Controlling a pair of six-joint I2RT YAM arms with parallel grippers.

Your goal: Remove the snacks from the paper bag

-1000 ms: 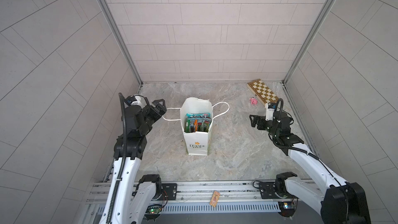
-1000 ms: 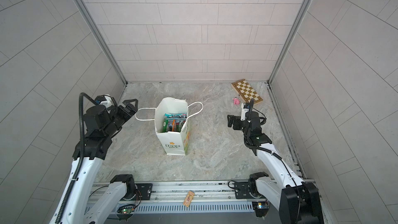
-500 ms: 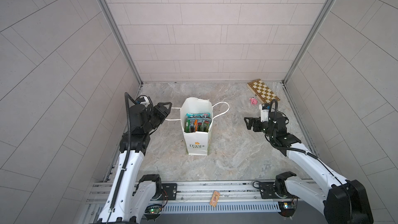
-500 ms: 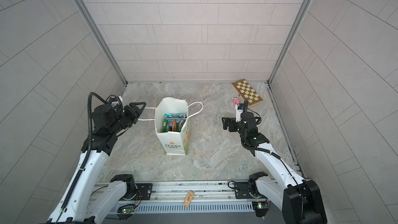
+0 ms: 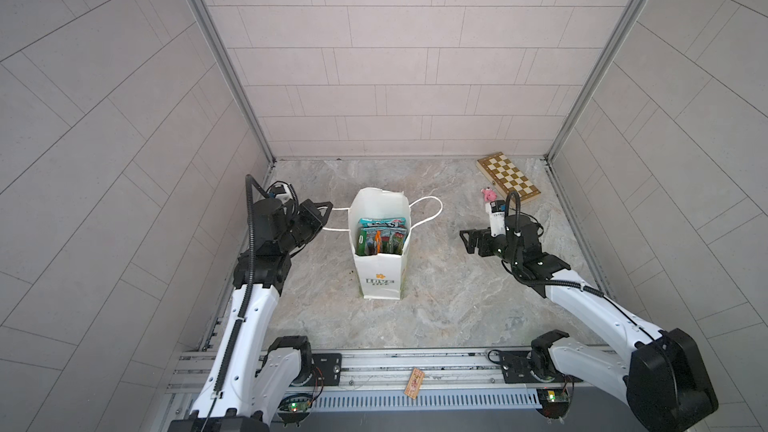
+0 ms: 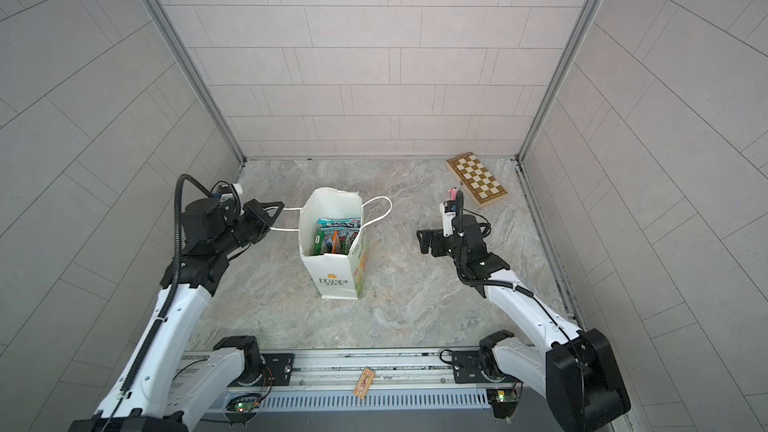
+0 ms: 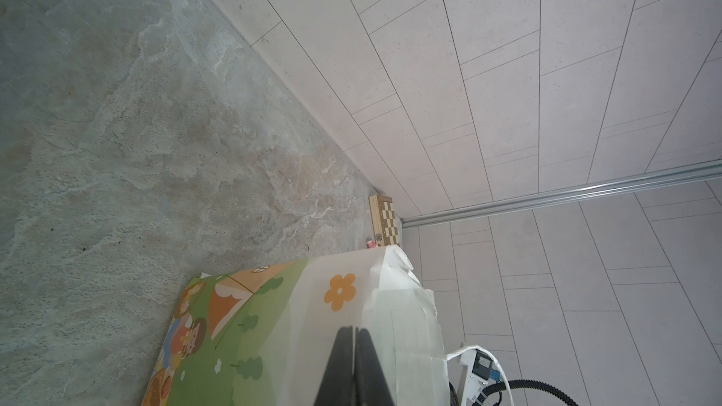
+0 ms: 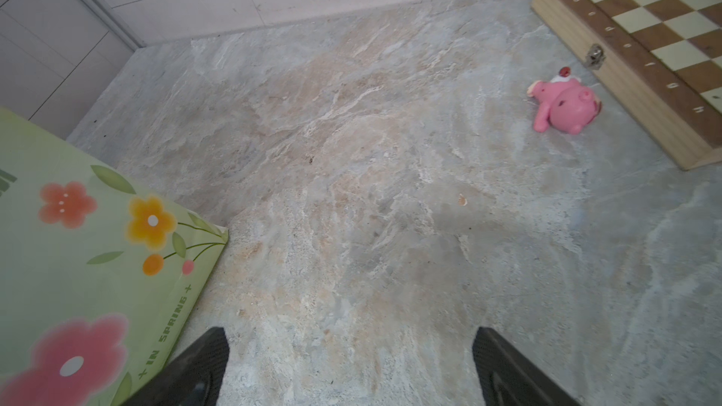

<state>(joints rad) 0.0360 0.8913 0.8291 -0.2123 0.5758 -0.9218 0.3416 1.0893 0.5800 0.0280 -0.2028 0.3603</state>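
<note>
1. The marbled stone floor (image 5: 436, 284) is boxed in by pale tiled walls. At its middle the paper bag (image 5: 380, 280) stands upright with its mouth open.
2. The snacks (image 5: 380, 234) are all inside the bag, standing on edge. A teal packet is at the back, with green and orange ones in front of it.
3. Your left gripper (image 5: 326, 206) sits just beside the bag's left side, at the white cord handle (image 5: 338, 209) that sticks out there. The left wrist view shows its jaws pressed tight together. You cannot tell whether the cord is pinched between them.
4. Your right gripper (image 5: 467, 241) is well apart from the bag, on its right. In the right wrist view its jaws are spread wide with only bare floor between them, so it holds nothing.
5. Behind the right arm, a pink toy pig (image 8: 562, 109) lies just beside a wooden chessboard (image 5: 508, 178) near the far right corner.
</note>
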